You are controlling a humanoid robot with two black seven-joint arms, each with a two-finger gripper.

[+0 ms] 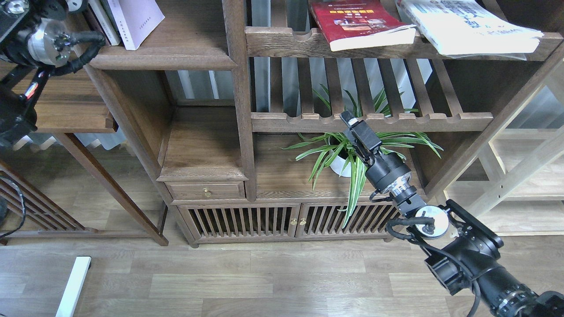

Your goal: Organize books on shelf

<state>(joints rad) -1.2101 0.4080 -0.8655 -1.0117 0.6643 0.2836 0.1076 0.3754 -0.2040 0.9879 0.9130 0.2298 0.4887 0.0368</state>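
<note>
Right pincer below the rack books; shelf target up and to the left

Taking the dark-brown slatted rack with the notched front rail (326, 44) as landmark: the dark red paperback with photos (354, 22) and the large white paperback with black characters (462, 24) lie flat on it, long axes running back from the rail, front edges overhanging. The right pincer (351, 121) hangs well below the rack, just under the red book and nearer it than the white one; its fingers cannot be told apart from here, so its opening cannot be judged, and it holds nothing visible. Left of the rack, past the upright post, the solid dark-brown wooden shelf with moulded lip (176, 57) carries the thin pale lavender-white paperback (137, 20), leaning upright. The left arm's pincer is out of view. The right arm is likely the nearer for the red book.
</note>
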